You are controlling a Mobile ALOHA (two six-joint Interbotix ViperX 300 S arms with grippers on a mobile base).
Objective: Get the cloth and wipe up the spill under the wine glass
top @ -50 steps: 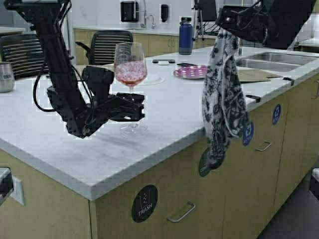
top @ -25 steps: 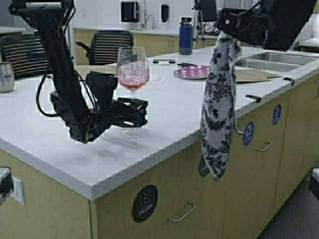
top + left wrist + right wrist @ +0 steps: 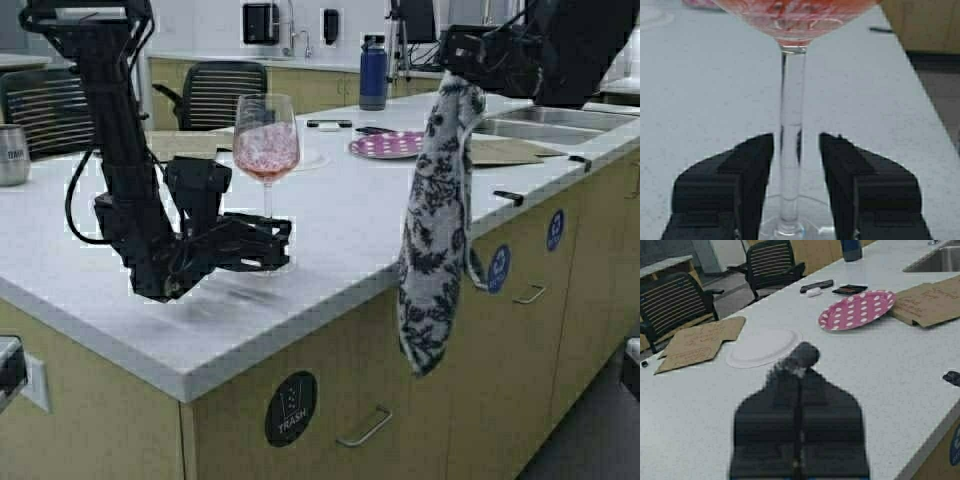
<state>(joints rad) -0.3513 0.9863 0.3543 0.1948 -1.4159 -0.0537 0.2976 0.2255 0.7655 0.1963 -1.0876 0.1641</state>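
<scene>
The left claw [image 3: 272, 243] sits low on the white worktop [image 3: 350, 225]. Its two black fingers [image 3: 752, 170] are on each side of the thin stem of the wine glass [image 3: 265, 150], open, and they do not squeeze it. The right claw [image 3: 462, 62] is up high on the right, clenched on the top of the cloth [image 3: 432, 230]. The cloth hangs down past the near edge of the worktop. A pink spotted plate [image 3: 385, 145] lies far behind.

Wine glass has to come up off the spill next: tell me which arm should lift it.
Left. The left gripper already has its fingers either side of the wine glass stem, low on the counter. The right gripper is shut on the cloth, hanging off the counter's edge.
</scene>
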